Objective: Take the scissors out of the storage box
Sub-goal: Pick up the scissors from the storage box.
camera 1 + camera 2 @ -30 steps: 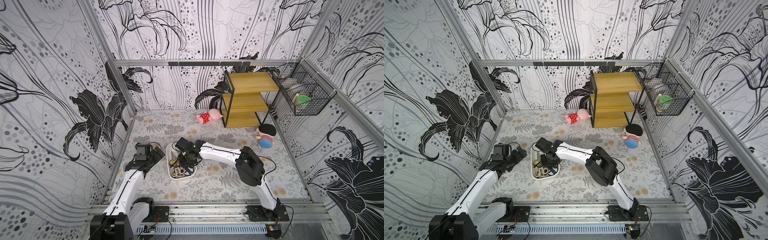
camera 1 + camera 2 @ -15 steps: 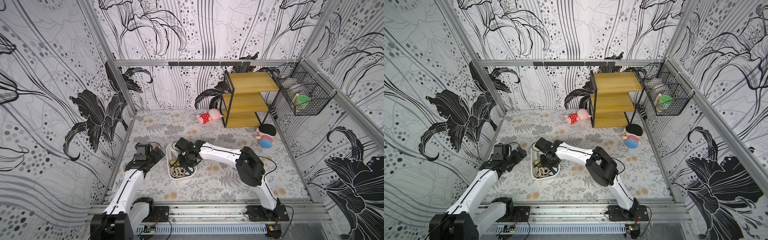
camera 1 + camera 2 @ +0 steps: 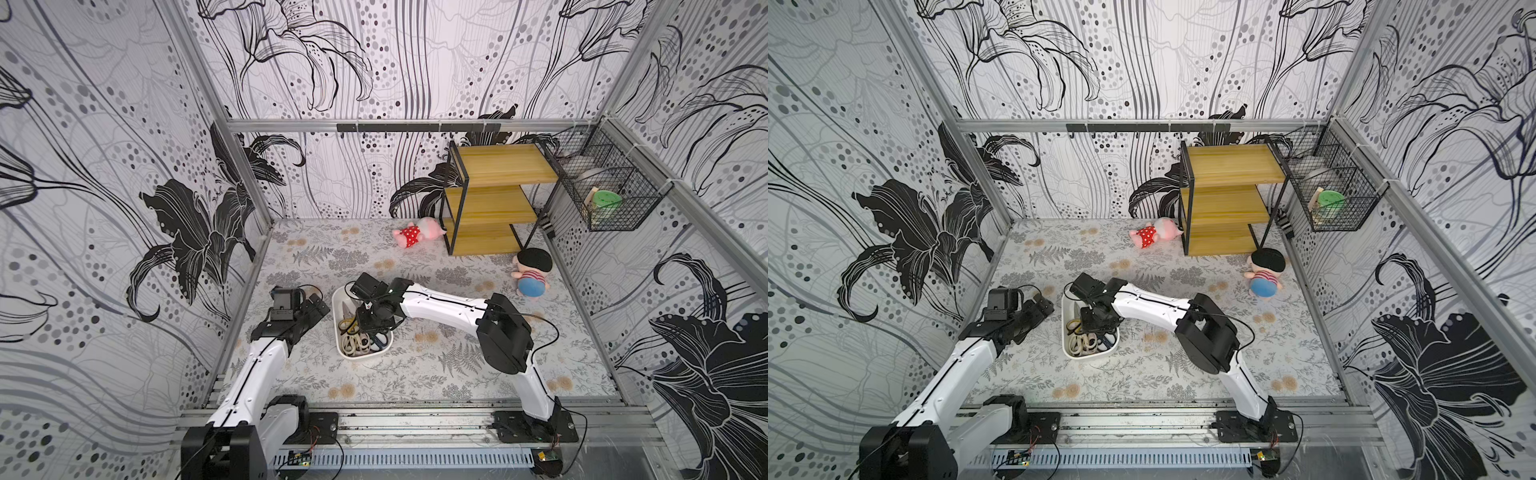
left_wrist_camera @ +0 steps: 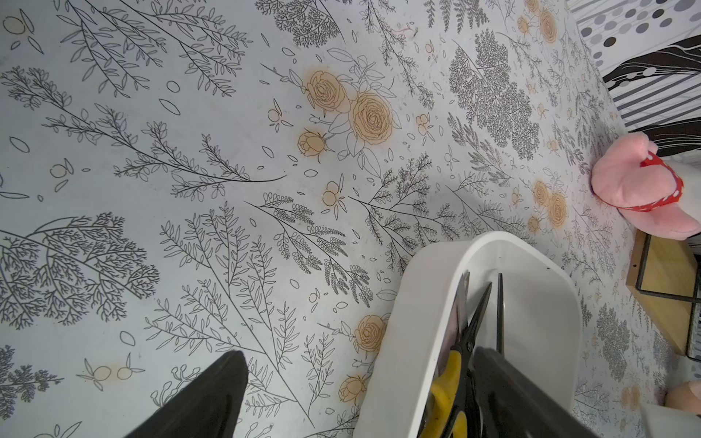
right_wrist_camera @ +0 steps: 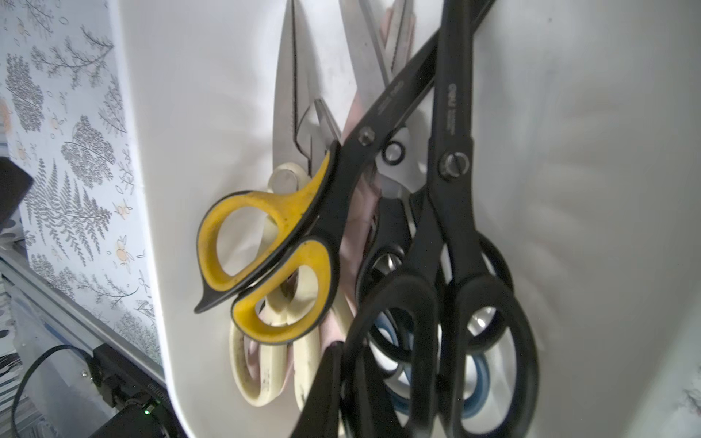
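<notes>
Storage box [image 3: 360, 356] sits on floral table [image 3: 415, 374]. Left gripper [image 3: 318, 305] just beside it, splayed wide, empty. Scissors [image 3: 357, 336] piled inside, overlapping; count unclear. Right gripper [image 3: 369, 329] down in box, clenched. One finger [image 5: 326, 383] shows against black-handled scissors [image 5: 451, 212] loop; other finger hidden, grip unconfirmed.

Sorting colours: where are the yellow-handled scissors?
In a top view the yellow-handled scissors lie in the white plastic tub, towards the left arm, over cream-handled scissors.

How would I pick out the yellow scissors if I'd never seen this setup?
Look at the white tub near the front of the flowered table. Among the scissors heaped inside, it is the only pair with yellow finger loops edged in black.
</notes>
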Tool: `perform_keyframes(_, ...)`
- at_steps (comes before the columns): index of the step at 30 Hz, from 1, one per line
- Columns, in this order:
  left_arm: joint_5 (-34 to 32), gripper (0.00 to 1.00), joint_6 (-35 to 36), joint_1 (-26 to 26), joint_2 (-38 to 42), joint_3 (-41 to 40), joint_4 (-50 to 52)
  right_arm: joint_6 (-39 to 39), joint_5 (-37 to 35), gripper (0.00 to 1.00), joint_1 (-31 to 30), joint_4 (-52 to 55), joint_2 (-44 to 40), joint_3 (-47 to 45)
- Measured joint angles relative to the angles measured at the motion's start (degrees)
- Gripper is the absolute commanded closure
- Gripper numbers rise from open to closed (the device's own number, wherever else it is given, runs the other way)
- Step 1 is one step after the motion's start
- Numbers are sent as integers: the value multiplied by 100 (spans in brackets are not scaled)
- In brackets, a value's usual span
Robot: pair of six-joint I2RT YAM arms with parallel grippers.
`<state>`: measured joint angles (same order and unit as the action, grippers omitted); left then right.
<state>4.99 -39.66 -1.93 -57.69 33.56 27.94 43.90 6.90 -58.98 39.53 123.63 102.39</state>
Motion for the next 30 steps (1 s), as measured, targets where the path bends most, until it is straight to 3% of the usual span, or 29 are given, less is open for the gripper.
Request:
perform_keyframes(12, 11, 3, 55, 0, -66, 0, -2, -151, -9, 100, 2, 17, -24, 72)
perform_keyframes(20, 361, 3, 354, 0, -450, 175, -131, -638, -267, 100, 52, 387, -210, 754)
perform_keyframes(25, 619, 3, 461, 0, -811, 459, -450, -1060, -573, 100, 520, 697, -632, 844)
perform_keyframes(30, 1047, 2, 267, 0, -1043, 474, -944, -1493, -822, 100, 1482, 828, -1453, -74)
